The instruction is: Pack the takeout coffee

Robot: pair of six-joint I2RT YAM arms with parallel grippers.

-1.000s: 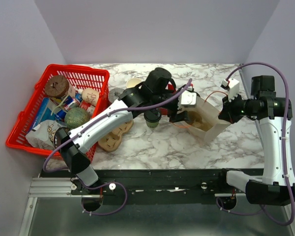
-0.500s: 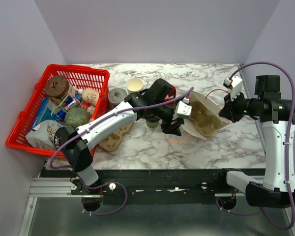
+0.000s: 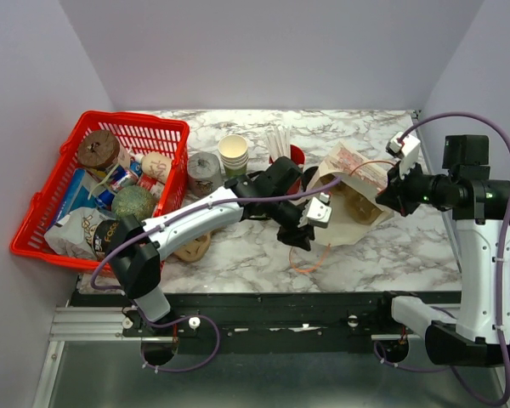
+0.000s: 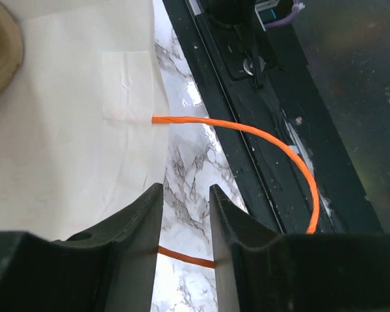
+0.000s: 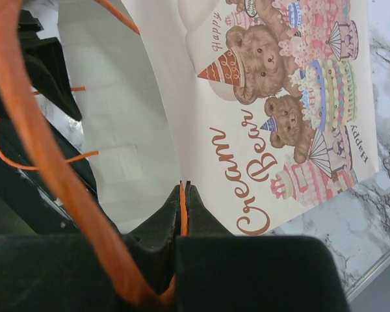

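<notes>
The takeout coffee does not show in any view. A white paper bag (image 3: 350, 183) printed with teddy bears (image 5: 279, 97) stands tilted on the marble table, a brown cup carrier (image 3: 354, 202) inside it. My right gripper (image 3: 389, 194) is shut on the far orange handle (image 5: 183, 214), its jaws (image 5: 184, 188) pinching the cord. My left gripper (image 3: 304, 231) hangs at the bag's near side (image 4: 71, 130). Its jaws (image 4: 185, 192) stand apart, with the near orange handle (image 4: 260, 136) crossing the gap between them.
A red basket (image 3: 42, 204) of groceries fills the left. Stacked paper cups (image 3: 234, 153), a red cup of white straws (image 3: 287, 153) and a grey can (image 3: 204, 170) stand behind the left arm. A brown cookie-like thing (image 3: 191, 248) lies near the black front rail (image 3: 280, 302).
My left gripper has moved down to the bag's near handle and its jaws have narrowed. The bag has tipped further toward the front. The olive cup seen under the left arm no longer shows.
</notes>
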